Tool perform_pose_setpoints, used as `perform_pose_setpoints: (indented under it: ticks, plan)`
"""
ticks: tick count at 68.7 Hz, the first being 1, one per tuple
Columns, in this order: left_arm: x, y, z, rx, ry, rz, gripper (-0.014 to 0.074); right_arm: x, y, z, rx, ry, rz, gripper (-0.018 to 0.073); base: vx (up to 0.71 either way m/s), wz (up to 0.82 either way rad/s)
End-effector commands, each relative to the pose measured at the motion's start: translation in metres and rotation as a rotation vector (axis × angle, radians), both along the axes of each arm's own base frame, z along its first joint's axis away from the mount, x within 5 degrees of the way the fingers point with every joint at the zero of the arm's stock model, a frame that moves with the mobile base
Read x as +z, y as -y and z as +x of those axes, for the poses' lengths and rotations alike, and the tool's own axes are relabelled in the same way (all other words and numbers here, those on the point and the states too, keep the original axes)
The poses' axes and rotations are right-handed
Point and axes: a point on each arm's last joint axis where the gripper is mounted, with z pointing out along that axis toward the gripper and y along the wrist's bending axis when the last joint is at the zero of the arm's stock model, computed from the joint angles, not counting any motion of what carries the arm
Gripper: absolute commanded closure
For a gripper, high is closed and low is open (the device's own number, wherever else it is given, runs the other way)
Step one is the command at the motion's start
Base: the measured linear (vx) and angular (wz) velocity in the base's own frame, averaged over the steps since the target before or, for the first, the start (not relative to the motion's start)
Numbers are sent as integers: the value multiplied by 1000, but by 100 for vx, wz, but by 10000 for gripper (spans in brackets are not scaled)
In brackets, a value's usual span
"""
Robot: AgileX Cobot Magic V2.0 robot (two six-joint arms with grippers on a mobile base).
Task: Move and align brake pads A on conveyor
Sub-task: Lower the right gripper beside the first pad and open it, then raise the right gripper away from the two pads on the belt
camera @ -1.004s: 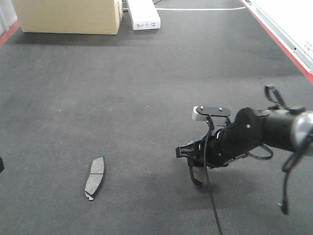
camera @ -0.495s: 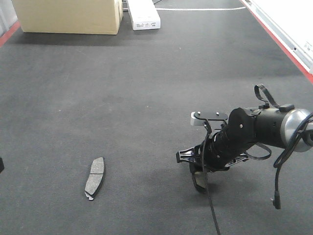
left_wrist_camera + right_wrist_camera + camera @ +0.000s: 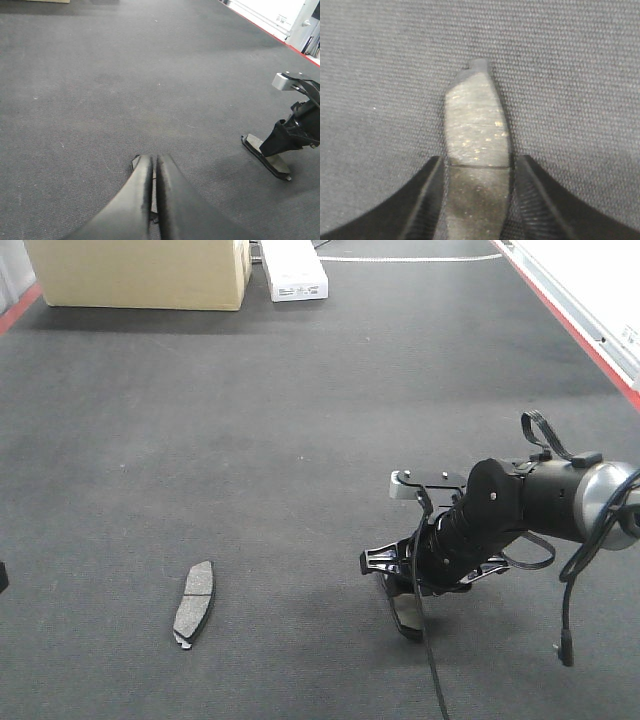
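Placing | right gripper point(image 3: 478, 167) clamps pad point(image 3: 476, 125) low over conveyor point(image 3: 300, 440); second pad point(image 3: 194, 605) lies well apart, leftward | left gripper point(image 3: 152, 175) pinched shut | you: turn pad parallel to second pad, seat it flat, then open.

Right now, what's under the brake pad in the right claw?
Just grey conveyor belt shows around the brake pad. The spot directly beneath is covered by the pad and right gripper.

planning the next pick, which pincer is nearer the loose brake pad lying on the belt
Right. The left pincer hangs high up, away from the loose brake pad; the right pincer is low down, off to its side, gripping another pad.
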Motion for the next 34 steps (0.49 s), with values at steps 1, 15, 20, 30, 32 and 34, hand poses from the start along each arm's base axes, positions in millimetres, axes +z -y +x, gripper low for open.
perform_pose_setpoints:
  ticks: [1,15,20,30,32,34]
  plan:
    - [15,1,2,-5,87,-41,603,27,0,4,-8,89,37,190,0,0]
    - [15,1,2,-5,87,-41,603,59,2,-2,-11,187,73,192,0,0]
    - [15,1,2,-5,87,-41,603,77,5,-8,-6,219,86,198,0,0]
    - [15,1,2,-5,87,-41,603,115,14,-26,25,316,79,265,0,0]
    - [15,1,2,-5,87,-41,603,120,16,-30,30,336,75,287,0,0]
    - [15,1,2,-5,87,-41,603,128,19,-35,34,362,74,311,0,0]
